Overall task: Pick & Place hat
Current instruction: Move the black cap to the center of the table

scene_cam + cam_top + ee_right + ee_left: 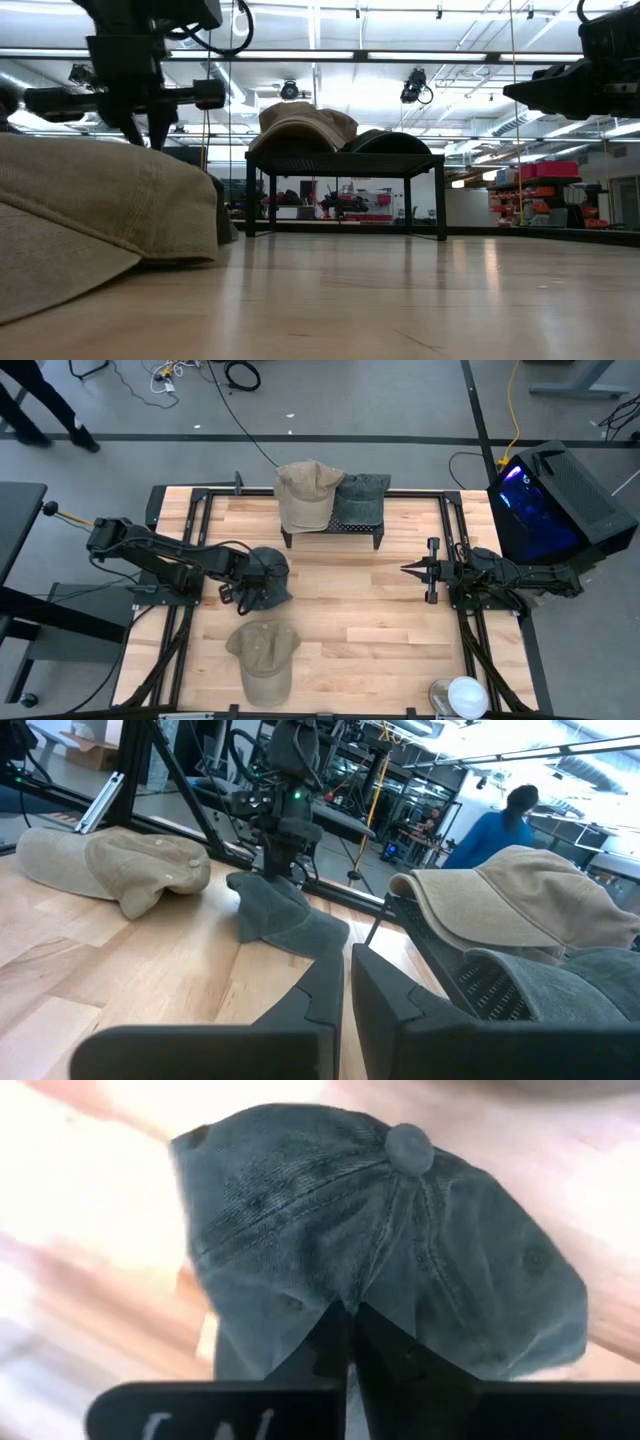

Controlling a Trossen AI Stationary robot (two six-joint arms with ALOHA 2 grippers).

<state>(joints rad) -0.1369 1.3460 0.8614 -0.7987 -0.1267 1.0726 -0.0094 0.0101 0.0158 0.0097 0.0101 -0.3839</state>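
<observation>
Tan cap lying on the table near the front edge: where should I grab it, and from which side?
Judging from above, grip the tan cap at its soft crown, descending from overhead. It lies flat and free beside the left gripper, which is shut on the dark cap. The cloth should bunch easily between fingers.

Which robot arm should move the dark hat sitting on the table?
The left one, probably. Its end effector is already pinched shut on the dark hat, as its wrist view shows. The right end effector is shut too, but it hangs over bare wood, well away from that hat.
</observation>
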